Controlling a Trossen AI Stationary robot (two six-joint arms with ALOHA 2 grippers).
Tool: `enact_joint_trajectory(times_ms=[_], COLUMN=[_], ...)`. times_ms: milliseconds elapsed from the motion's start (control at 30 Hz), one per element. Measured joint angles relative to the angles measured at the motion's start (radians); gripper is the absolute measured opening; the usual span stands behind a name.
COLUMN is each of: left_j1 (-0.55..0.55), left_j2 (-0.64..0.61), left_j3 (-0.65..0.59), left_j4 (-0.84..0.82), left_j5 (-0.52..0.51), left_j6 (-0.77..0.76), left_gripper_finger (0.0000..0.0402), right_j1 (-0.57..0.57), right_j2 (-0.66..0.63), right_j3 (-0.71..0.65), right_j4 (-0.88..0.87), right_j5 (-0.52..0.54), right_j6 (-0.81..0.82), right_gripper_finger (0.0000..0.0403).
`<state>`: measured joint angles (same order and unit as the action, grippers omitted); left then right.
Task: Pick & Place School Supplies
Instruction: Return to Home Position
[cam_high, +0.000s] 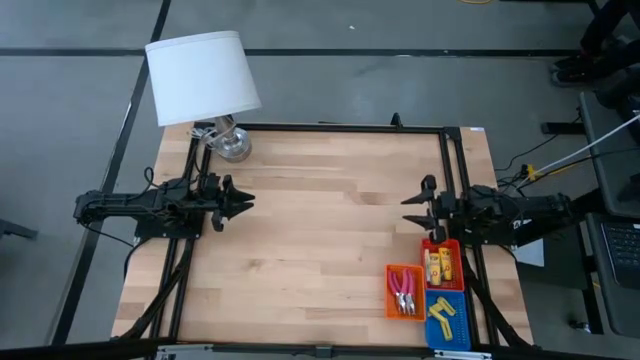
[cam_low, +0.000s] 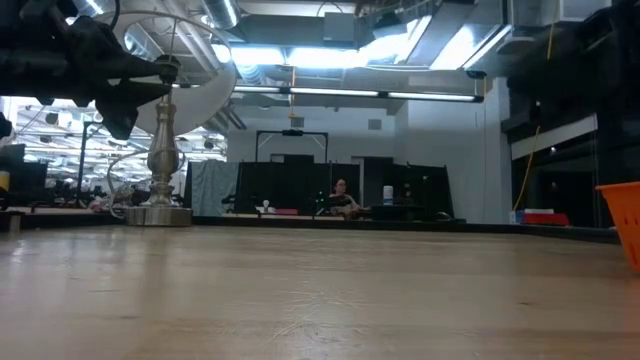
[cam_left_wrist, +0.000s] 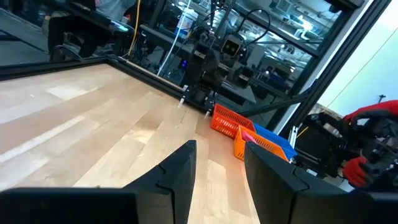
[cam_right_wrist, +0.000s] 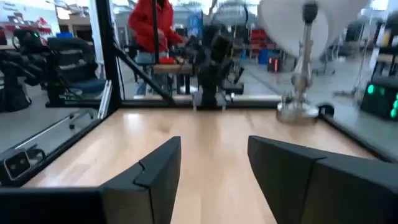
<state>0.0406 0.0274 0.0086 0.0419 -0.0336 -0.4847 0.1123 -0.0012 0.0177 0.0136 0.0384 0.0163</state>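
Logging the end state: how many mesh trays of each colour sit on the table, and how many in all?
Red tray: 1
Orange tray: 1
Blue tray: 1
Total: 3 trays

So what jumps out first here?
The white-shaded lamp at the far left corner of the table, then the red tray, orange tray and blue tray clustered at the near right corner, holding small supplies. The left arm and right arm face each other from opposite sides, jaws open, empty.
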Motion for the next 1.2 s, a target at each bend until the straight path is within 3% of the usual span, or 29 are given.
enact_joint_trajectory(times_ms=[233, 433, 1200], left_j1=[0.0, 0.0, 0.0], left_j2=[0.001, 0.001, 0.001], left_j3=[0.0, 0.0, 0.0], left_j4=[0.0, 0.0, 0.0], left_j5=[-0.001, -0.001, 0.0], left_j6=[0.0, 0.0, 0.0], left_gripper_finger=[0.0132, 0.0132, 0.0132], right_j1=[0.001, 0.0, 0.0], right_j2=[0.001, 0.001, 0.001], right_j3=[-0.001, -0.001, -0.001], right_j4=[0.002, 0.001, 0.002], right_j5=[-0.006, -0.005, -0.002], right_j6=[0.001, 0.102, 0.106], right_gripper_finger=[0.019, 0.019, 0.019])
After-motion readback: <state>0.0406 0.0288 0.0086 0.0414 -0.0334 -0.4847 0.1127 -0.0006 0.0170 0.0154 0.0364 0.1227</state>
